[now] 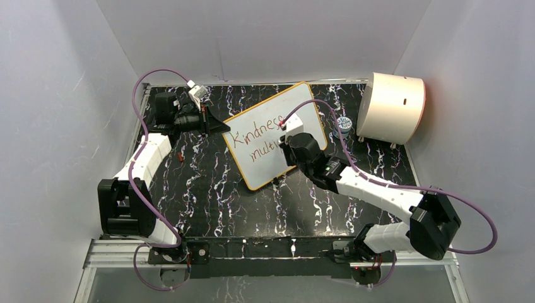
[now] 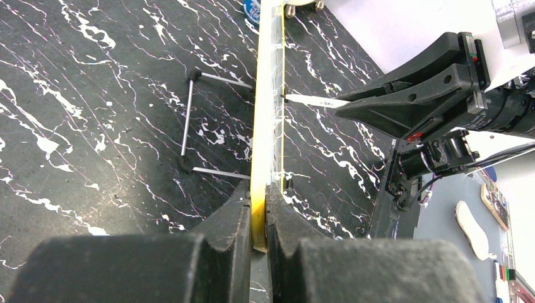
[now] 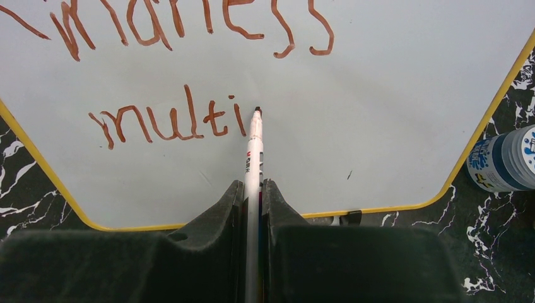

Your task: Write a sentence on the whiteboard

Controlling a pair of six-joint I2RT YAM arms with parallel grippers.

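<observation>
Right now my right claw (image 3: 252, 192) is clenched on a slim white marker pen (image 3: 255, 148). The barrel runs out between the fingers so its dark tip meets the flat white whiteboard with the orange-yellow rim (image 3: 391, 88), just past the dot of the last "i". The dark red handwritten sentence (image 3: 164, 123) reads "Kindness" above "multi", so I judge the second word only half written. My left claw (image 2: 255, 205) is clamped on the board's yellow edge, which I take to be why the board stands tilted and steady under the pen's push. Only the left wrist view shows the board edge-on, a thin wire stand (image 2: 189, 120) behind it, and the tip seemingly touching the face. The right wrist view shows the letters largest. The top camera gives me the layout: board mid-desk on the black marbled mat (image 1: 202, 189), cream half-cylinder drum (image 1: 391, 107) at the far right.
</observation>
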